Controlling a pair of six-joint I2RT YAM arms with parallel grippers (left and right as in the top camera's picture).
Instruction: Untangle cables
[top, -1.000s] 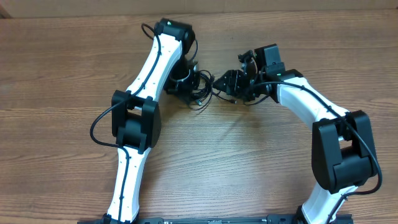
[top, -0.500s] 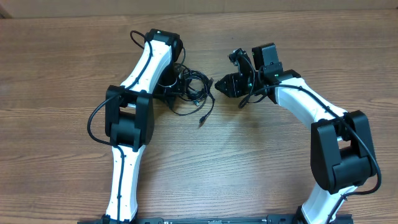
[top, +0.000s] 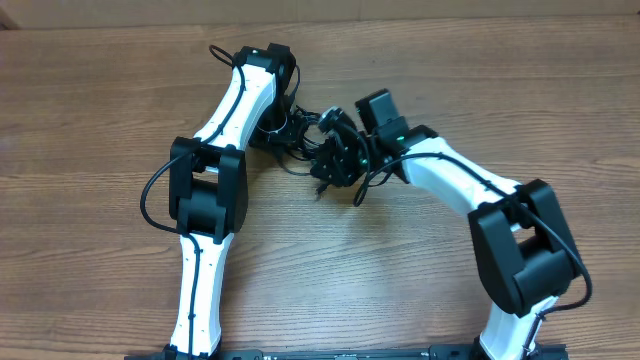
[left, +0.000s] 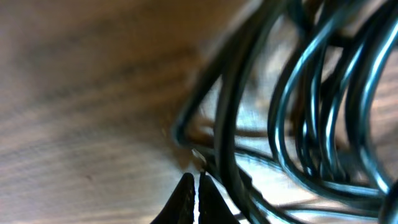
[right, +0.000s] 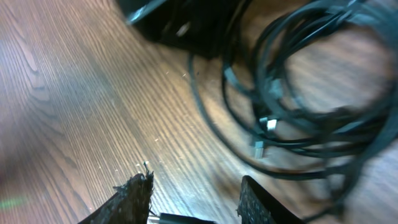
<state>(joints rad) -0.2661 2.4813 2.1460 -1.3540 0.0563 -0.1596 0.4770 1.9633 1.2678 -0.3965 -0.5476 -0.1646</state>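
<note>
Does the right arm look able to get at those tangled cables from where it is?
Probably yes. The right arm sits close beside the cables, its jaws open and facing them, with a cable's plug end and table wood showing in between.

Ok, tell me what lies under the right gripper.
The right gripper stands open over a cable's plug end and the wooden table, seen between its fingers; the cables loop just ahead. From overhead the gripper's body covers part of the bundle, so whatever lies beneath there is hidden.
</note>
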